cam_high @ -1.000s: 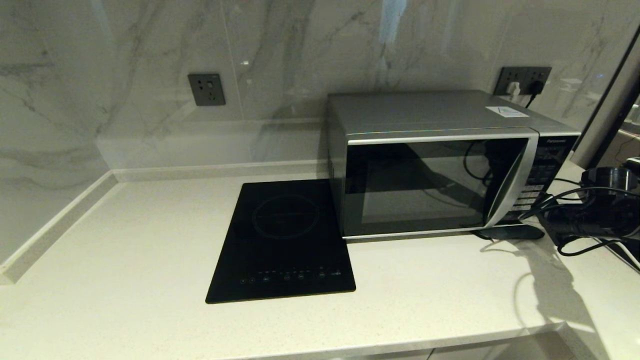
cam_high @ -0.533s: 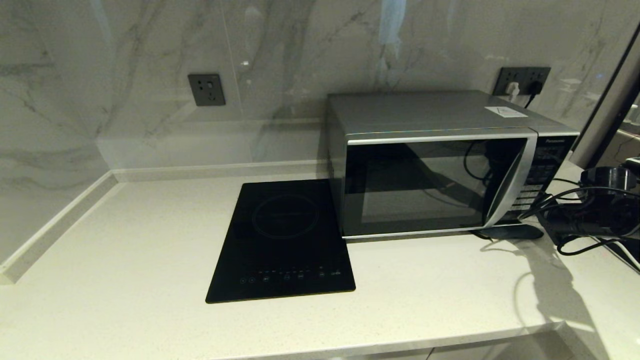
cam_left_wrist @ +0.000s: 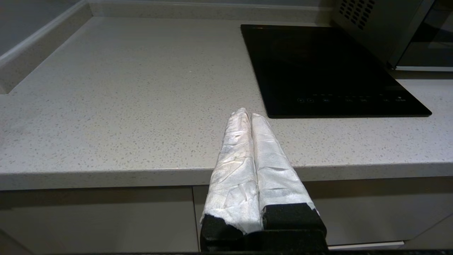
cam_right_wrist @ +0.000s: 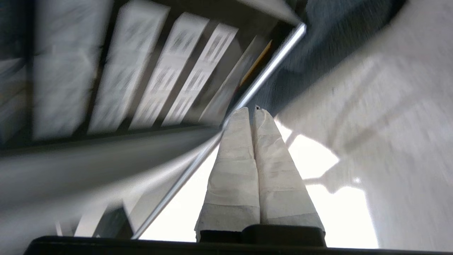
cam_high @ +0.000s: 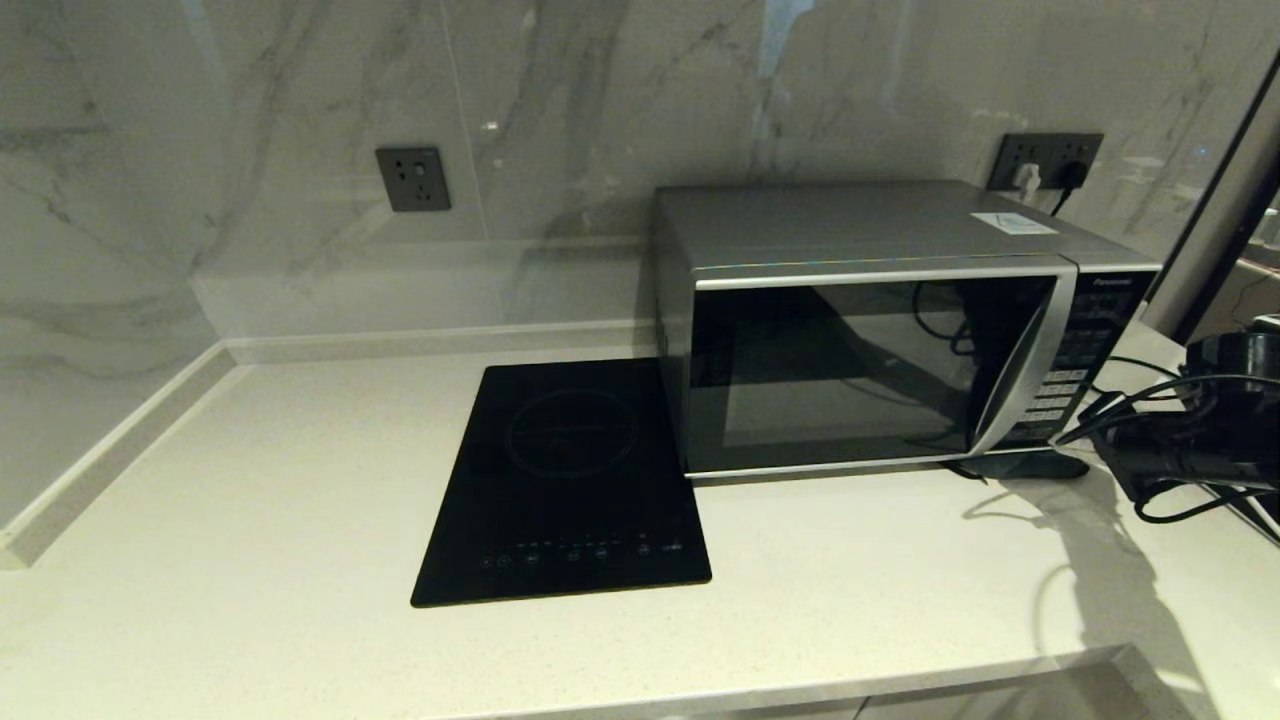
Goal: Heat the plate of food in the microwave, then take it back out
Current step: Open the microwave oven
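The silver microwave (cam_high: 870, 330) stands on the counter at the right with its dark glass door closed. The plate of food is out of view in every frame. My right arm (cam_high: 1200, 435) reaches in from the right edge, just beside the microwave's black button panel (cam_high: 1085, 350). In the right wrist view the right gripper (cam_right_wrist: 252, 109) is shut and holds nothing, its wrapped tips close to the lower corner of the button panel (cam_right_wrist: 159, 71). My left gripper (cam_left_wrist: 246, 112) is shut and empty, held low before the counter's front edge.
A flat black induction cooktop (cam_high: 565, 480) lies just left of the microwave. The pale speckled counter (cam_high: 250, 520) runs left to a raised ledge by the marble wall. Wall sockets (cam_high: 413, 179) sit behind, and a plug and cable (cam_high: 1045, 175) behind the microwave.
My right arm has drawn back a little to the right, away from the microwave's button panel. The microwave door stays closed and the left arm has not moved.
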### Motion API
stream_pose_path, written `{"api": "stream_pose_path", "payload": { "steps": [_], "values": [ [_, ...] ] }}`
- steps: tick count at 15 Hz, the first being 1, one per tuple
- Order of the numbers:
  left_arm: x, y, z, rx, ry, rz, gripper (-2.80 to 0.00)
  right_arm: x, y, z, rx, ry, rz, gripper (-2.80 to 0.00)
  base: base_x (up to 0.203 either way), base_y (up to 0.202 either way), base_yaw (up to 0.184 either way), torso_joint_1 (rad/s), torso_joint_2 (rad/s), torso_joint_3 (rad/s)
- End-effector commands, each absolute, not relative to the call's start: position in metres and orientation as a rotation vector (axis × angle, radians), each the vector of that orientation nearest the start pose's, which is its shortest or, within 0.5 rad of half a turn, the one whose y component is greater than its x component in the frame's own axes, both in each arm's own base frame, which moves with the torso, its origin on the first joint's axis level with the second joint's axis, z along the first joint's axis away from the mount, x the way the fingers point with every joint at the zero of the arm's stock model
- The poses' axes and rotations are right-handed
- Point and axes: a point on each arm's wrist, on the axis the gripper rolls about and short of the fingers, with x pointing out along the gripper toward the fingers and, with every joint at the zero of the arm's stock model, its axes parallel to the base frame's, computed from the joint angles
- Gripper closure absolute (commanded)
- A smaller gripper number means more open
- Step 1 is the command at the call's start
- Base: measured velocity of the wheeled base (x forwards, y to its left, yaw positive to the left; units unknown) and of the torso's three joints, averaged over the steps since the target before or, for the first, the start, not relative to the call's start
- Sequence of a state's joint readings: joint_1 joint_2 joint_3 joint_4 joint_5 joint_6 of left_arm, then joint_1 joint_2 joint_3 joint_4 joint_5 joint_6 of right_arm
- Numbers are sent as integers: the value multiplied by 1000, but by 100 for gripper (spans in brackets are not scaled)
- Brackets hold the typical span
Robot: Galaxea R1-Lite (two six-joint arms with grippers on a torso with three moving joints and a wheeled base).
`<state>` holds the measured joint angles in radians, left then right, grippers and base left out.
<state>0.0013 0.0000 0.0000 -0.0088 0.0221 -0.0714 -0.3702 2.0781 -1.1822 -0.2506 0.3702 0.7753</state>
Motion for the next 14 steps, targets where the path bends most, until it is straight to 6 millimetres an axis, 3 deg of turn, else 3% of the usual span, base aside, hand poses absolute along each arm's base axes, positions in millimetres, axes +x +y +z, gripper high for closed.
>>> {"api": "stream_pose_path", "payload": {
  "steps": [1,7,14],
  "values": [
    [-23,1,76,-72,-9,23,0,343,-125,150,964,512,-211,0,0,0,0,0,0,0],
    [-23,0,76,-72,-9,24,0,278,-103,202,882,535,-331,0,0,0,0,0,0,0],
    [-23,0,76,-72,-9,24,0,197,-74,249,637,388,-396,0,0,0,0,0,0,0]
  ]
}}
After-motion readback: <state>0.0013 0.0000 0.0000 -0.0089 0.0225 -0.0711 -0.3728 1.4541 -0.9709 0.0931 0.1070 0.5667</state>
